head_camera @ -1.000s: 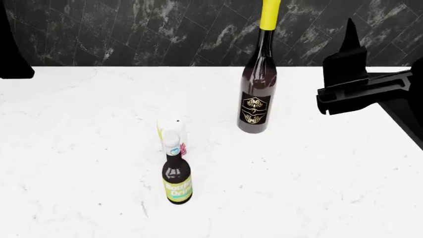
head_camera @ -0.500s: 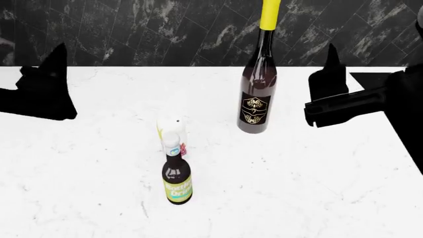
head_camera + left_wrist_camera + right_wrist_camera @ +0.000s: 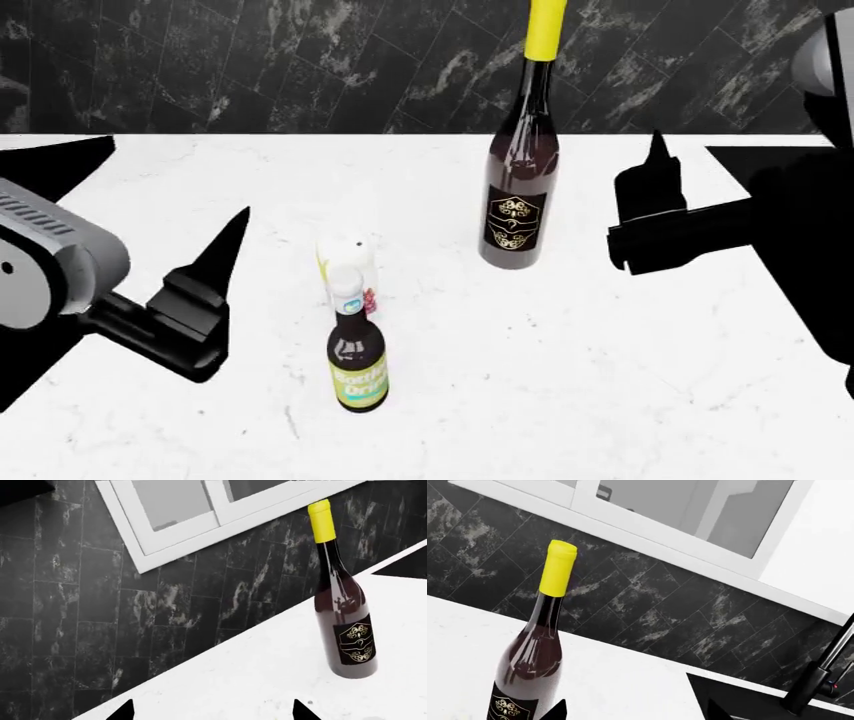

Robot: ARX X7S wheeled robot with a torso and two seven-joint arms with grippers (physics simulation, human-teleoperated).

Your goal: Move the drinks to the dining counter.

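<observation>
Since half a second ago the left gripper [image 3: 220,290] has swung in much closer to the small dark bottle [image 3: 358,366] and the white carton [image 3: 350,262] just behind it, while the right gripper [image 3: 654,215] edged toward the wine bottle [image 3: 515,180]. Looks like each arm is lining up on its own drink. Both sets of jaws are apart and holding nothing. All three drinks stand upright on the white counter [image 3: 641,380] near the sink [image 3: 747,700], long axes vertical, foil top pointing straight up
</observation>
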